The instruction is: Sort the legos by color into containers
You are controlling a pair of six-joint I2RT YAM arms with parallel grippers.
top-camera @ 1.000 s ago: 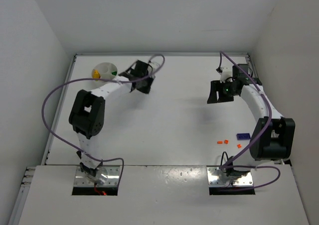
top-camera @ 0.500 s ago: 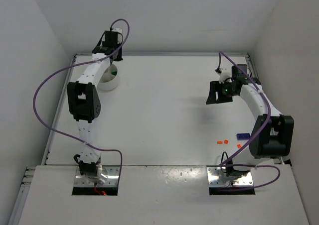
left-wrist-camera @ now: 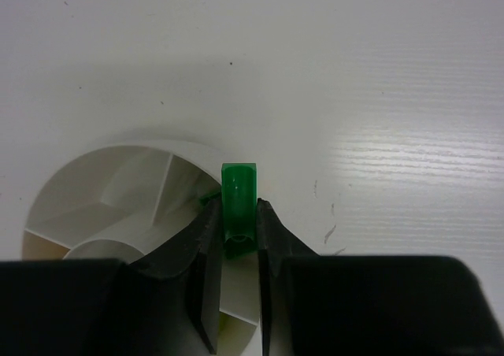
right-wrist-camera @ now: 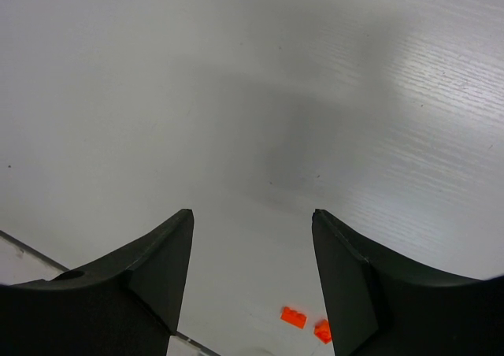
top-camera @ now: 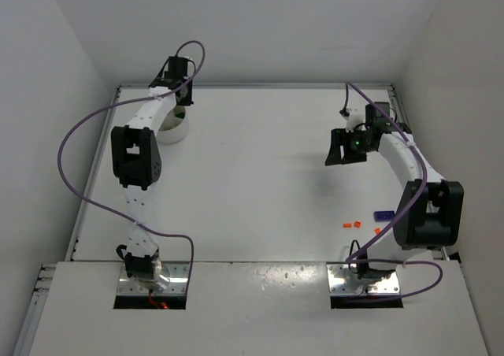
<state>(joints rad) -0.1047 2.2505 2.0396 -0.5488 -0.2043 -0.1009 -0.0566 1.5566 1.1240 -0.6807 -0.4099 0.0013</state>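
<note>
Left gripper (left-wrist-camera: 239, 234) is clamped tight on a green lego (left-wrist-camera: 239, 189), the brick standing upright between the two fingers with its top end poking out beyond the tips. Right below it sits the white dish (left-wrist-camera: 94, 163), divider walls fanning out from the centre. From the left wrist view the brick hangs right at the dish's rim rather than squarely over a section, so that's the thing to fix. A sliver of green shows in the section just left of the fingers, and I'd judge that's the target. The good play here: nudge inward until the brick is clear of the rim and the dividers, drop low so it can't bounce out, then ease the jaws apart just enough to let it fall. Over on the other side, the right gripper (right-wrist-camera: 252, 214) hovers with its fingers spread wide and nothing between them, with orange legos (right-wrist-camera: 293, 317) on the table below and a blue lego (top-camera: 383, 214) waiting near them.
</note>
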